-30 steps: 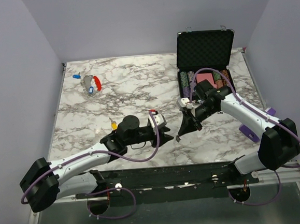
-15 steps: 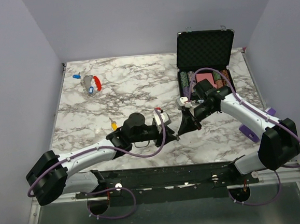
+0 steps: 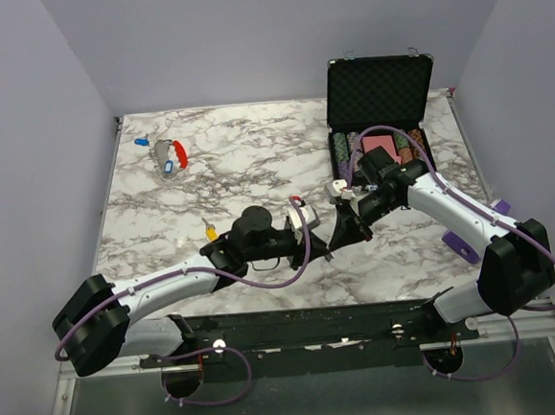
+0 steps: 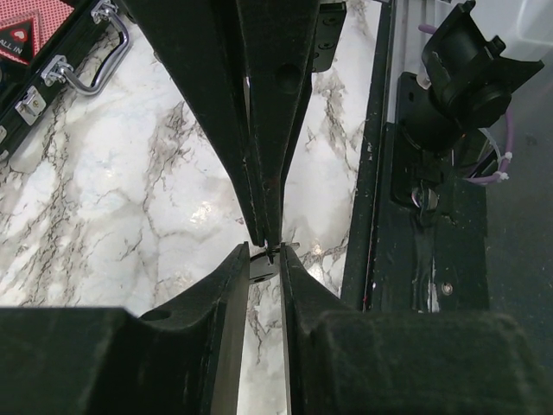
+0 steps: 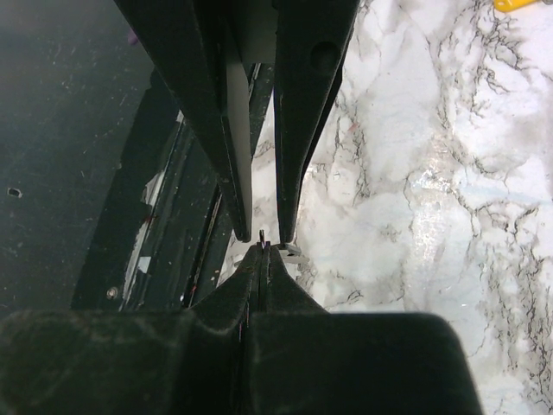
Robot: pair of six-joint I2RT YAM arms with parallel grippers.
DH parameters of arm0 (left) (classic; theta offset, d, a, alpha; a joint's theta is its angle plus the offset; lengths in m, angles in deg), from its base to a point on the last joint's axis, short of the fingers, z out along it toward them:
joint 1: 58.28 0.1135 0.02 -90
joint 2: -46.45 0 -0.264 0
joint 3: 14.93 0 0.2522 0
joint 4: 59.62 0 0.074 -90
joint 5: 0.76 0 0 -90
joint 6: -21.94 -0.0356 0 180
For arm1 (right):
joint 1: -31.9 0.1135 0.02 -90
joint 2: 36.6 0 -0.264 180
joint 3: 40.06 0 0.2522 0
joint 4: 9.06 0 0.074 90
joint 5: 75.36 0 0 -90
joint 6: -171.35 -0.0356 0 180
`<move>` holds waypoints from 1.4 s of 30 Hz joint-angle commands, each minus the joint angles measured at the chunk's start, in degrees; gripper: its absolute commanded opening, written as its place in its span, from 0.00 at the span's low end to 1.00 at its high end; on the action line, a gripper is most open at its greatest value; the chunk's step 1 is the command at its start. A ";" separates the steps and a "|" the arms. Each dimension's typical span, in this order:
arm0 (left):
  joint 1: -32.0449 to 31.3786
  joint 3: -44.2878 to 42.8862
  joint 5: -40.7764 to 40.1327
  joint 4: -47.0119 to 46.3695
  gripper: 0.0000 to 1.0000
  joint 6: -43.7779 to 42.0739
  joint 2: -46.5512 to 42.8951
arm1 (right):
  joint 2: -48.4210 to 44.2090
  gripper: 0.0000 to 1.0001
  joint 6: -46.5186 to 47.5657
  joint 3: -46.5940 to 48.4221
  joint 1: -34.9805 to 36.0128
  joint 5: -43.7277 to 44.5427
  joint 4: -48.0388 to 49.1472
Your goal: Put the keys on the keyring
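My right gripper [image 3: 334,244] is shut on a tiny silver key [image 5: 262,234], held well above the marble near the table's front middle. My left gripper [image 3: 320,241] meets it tip to tip. Its jaws stand narrowly apart around the key [image 4: 262,264] and the right fingertips [image 4: 266,233]. The keyring [image 3: 179,155], a red clip on a grey strap, lies at the far left with a blue-headed key [image 3: 168,166] by it. Another blue key [image 3: 141,140] lies beside it. A yellow key [image 3: 210,232] lies next to the left arm.
An open black case [image 3: 379,89] with poker chips [image 3: 350,149] stands at the back right; its handle [image 4: 86,65] shows in the left wrist view. A purple block [image 3: 459,243] lies by the right arm. The table's black front rail [image 4: 380,173] is close to both grippers.
My left arm has reached to the right until its fingertips closed in around the key in the right gripper. The right gripper has barely moved.
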 commanded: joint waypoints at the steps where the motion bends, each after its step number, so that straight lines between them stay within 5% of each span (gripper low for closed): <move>1: -0.43 -0.98 0.85 -0.21 0.27 -0.26 0.76 | 0.27 0.01 -0.57 1.18 0.32 0.67 0.78; 9: -0.43 -2.12 1.11 1.11 0.18 -0.79 1.90 | 0.27 0.01 -0.57 1.09 0.50 0.59 0.87; 14: -0.43 -2.64 1.73 1.73 0.00 -1.14 2.17 | 0.27 0.01 -0.57 1.09 0.59 0.59 0.87; 18: -0.43 -1.77 0.86 0.86 0.00 -0.79 1.55 | 0.27 0.03 -0.66 1.09 0.67 0.50 0.87; 22: -0.43 4.63 -3.88 -7.91 0.00 3.16 -2.13 | 0.27 0.38 -2.94 1.61 0.76 -0.81 1.48; 25: -0.43 11.66 -5.65 -18.88 0.00 6.76 -5.47 | 0.18 0.51 -4.44 2.67 0.67 -3.10 0.96; 31: -0.43 22.74 -8.20 -42.98 0.00 12.13 -6.89 | 0.53 0.54 -4.62 2.93 0.67 -7.14 0.34; 42: -0.43 21.70 -6.09 -49.95 0.00 14.68 -2.58 | 1.06 0.50 -6.72 1.44 0.67 -11.02 3.59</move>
